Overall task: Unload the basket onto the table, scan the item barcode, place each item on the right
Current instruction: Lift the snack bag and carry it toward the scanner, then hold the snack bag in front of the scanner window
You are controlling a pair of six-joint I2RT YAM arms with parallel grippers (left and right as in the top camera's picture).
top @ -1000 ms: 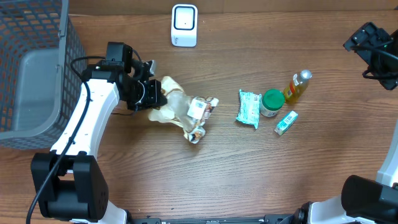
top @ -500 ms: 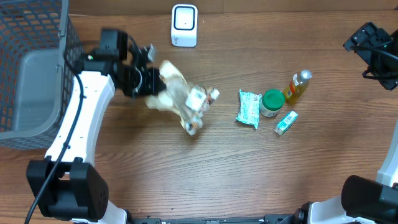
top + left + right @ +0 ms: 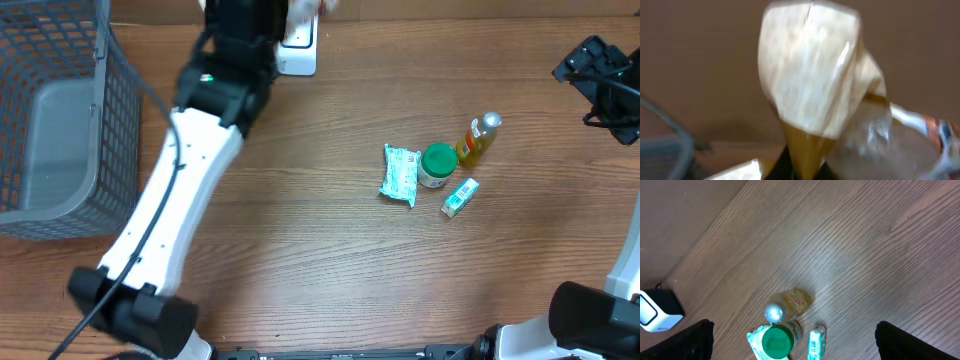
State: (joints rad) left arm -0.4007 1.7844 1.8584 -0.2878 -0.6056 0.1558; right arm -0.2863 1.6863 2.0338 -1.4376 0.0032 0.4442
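Blurred, perhaps cellophane bag (image 3: pixel 810 75) in grip of left tool (image 3: pixel 792 172), near scanner (image 3: pixel 303 62)

Table (image 3: pixel 300 250): brown wood grain. Basket (image 3: pixel 115 90): grey mesh. Scanner (image 3: pixel 657 312): white. Jar lid (image 3: pixel 438 160): green. Bottle (image 3: pixel 478 140): yellow, silver cap. Packet (image 3: pixel 400 175): mint green. Small box (image 3: pixel 460 197): green-white. Bag (image 3: pixel 810 85): cream, clear, orange print.

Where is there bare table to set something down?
Bare wood spans the middle, between the left arm and the teal packet, and right of the small box. Crowded: the packet, green-lidded jar and yellow bottle cluster, and the scanner under the left arm.
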